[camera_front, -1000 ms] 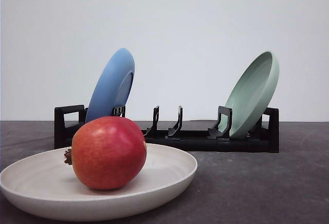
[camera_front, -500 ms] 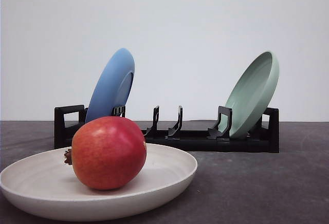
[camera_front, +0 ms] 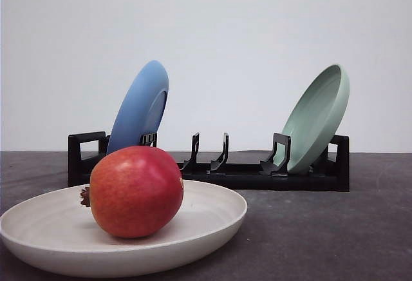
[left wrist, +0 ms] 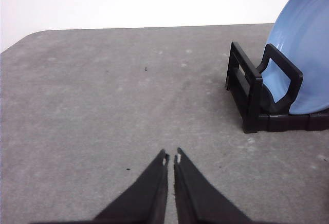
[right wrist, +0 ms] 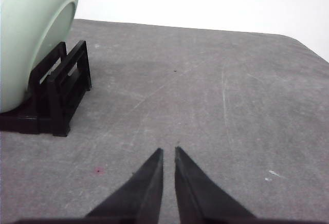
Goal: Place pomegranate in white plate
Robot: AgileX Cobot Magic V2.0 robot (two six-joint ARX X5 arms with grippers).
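Resting unmoved over the last second, the glossy red round pomegranate (camera_front: 136, 191) sits inside the shallow off-white round plate (camera_front: 212, 220); the task looks complete. Left gripper (left wrist: 171, 158) and right gripper (right wrist: 168, 152) hover nearly closed, holding nothing, above bare table.

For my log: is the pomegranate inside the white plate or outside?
Inside. The pomegranate rests on the white plate, within its raised rim.
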